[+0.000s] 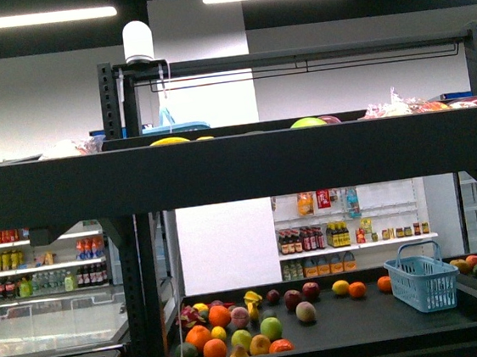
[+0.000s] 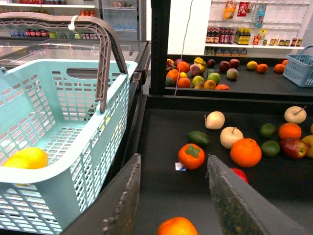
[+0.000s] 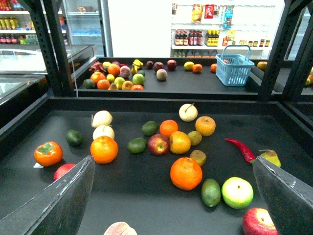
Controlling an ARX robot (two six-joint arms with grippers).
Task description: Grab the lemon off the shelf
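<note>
Resting in the basket (image 2: 73, 142), the lemon (image 2: 27, 159) is judged already picked from the shelf (image 1: 246, 165).
Front view: neither gripper is seen; fruit is spread on the shelf's lower deck. Left wrist view: the left gripper (image 2: 188, 196) is spread and empty, the lemon lying off to its side in the basket, an orange (image 2: 177, 226) just ahead. Right wrist view: the right gripper (image 3: 176, 196) is wide apart, empty, above loose fruit. Little beyond withdrawal seems called for; nothing obstructs.

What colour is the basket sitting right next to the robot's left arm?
The basket is pale light blue with a grey-brown handle, clearest in the left wrist view.
</note>
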